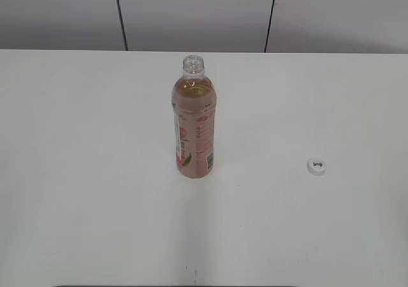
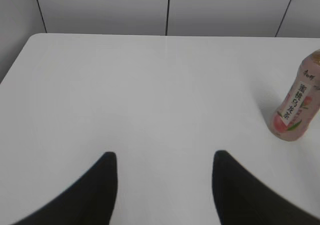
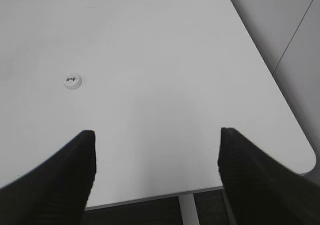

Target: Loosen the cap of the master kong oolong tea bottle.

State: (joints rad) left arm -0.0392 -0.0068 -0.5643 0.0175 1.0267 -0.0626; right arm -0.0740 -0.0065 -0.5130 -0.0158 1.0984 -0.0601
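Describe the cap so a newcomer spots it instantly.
On the white table, look right of the upright, uncapped tea bottle, well apart from it. The cap is the small white disc lying alone there, with a tiny dark mark on top.

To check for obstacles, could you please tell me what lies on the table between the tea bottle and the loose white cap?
Nothing: the exterior view shows only bare white table between the slim clear pink-labelled tea bottle and the small round white plastic cap.

Neither arm reaches into the exterior view. The left claw (image 2: pixel 165 157) hangs above the bench with its dark fingers (image 2: pixel 102 185) spread and nothing between them. The right claw (image 3: pixel 156 135) is spread wider, also holding nothing.
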